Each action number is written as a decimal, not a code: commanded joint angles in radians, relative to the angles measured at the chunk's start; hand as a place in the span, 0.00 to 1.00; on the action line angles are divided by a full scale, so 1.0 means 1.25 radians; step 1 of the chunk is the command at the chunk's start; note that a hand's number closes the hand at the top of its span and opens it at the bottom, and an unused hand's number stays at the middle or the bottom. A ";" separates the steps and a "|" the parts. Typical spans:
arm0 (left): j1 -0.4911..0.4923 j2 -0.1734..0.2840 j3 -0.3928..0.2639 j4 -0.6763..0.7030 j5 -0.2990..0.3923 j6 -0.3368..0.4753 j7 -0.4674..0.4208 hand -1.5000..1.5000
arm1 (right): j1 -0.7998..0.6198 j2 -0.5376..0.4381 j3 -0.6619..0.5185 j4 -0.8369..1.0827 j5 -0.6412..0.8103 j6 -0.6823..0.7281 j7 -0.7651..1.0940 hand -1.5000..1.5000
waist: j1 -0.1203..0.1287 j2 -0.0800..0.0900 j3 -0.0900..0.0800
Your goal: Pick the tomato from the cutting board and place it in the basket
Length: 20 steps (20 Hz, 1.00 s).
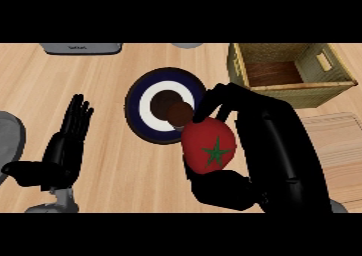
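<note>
Between the dark blue and white plate point(148, 131) and the pale cutting board point(345, 145), the right hand point(239, 150) is curling its fingers and thumb around the red tomato point(210, 146), which is showing its green star-shaped stem. It is overlapping the plate's right edge, where a small brown round thing point(179, 114) is sitting. Behind it, the wicker basket point(340, 85) is standing. Leftward, the left hand point(63, 145) is resting with fingers straight, beside a grey dish point(5, 145).

small unreadable label on grey appliance point(80, 47)
</note>
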 commanded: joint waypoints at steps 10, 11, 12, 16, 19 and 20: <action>0.010 0.024 0.034 0.004 0.037 -0.043 -0.009 0.50 | -0.040 -0.148 -0.223 0.062 -0.025 0.132 -0.068 1.00 | 0.005 0.003 0.000; -0.028 -0.007 -0.005 0.002 -0.012 0.005 0.012 0.50 | 0.040 -0.187 -0.267 0.079 -0.050 0.084 -0.172 1.00 | 0.002 0.004 0.001; 0.068 0.008 -0.004 -0.076 0.013 -0.025 0.006 0.50 | -0.003 -0.179 -0.298 0.114 -0.065 0.095 -0.155 1.00 | 0.009 0.003 0.000; 0.013 -0.017 -0.005 0.034 -0.011 -0.009 -0.052 0.50 | -0.034 -0.196 -0.343 0.229 -0.058 0.062 -0.241 1.00 | 0.008 0.004 0.000; -0.032 0.000 0.018 0.029 0.008 -0.015 0.001 0.50 | -0.021 -0.227 -0.371 0.230 -0.068 0.087 -0.276 1.00 | 0.005 0.003 0.000; 0.051 0.017 0.009 -0.075 0.017 -0.032 0.023 0.50 | -0.032 -0.240 -0.386 0.276 -0.059 0.065 -0.306 1.00 | 0.011 0.003 0.000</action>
